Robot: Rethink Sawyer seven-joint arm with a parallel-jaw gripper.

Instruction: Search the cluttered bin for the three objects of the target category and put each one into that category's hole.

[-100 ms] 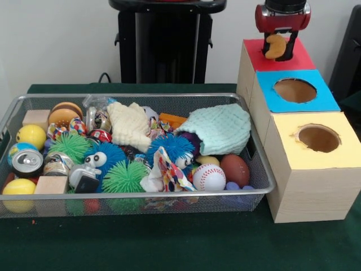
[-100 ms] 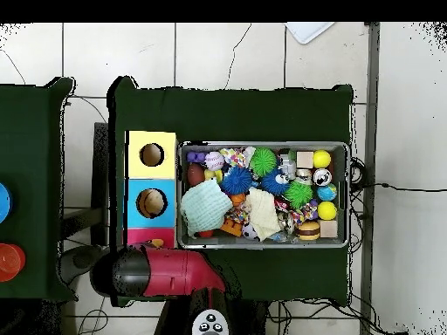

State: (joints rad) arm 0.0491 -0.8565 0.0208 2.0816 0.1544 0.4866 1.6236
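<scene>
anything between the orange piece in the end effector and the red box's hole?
Nothing visible. The end effector holds the orange piece directly over the red box top, with no object between them. The hole itself is hidden behind the end effector in the front view and under the arm overhead.

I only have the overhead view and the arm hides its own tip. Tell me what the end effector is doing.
Observer: In the front view the end effector is shut on a curved orange-yellow piece.
Operator: Now say where it hangs.
Observer: It is over the top of the red box, the farthest of the three boxes from the front camera. The piece blocks my view of that box's hole, so I cannot say how well it is lined up.
Operator: Report the other holes.
Observer: The blue box's hole and the yellow box's hole are both open, with nothing sticking out of them.
</scene>
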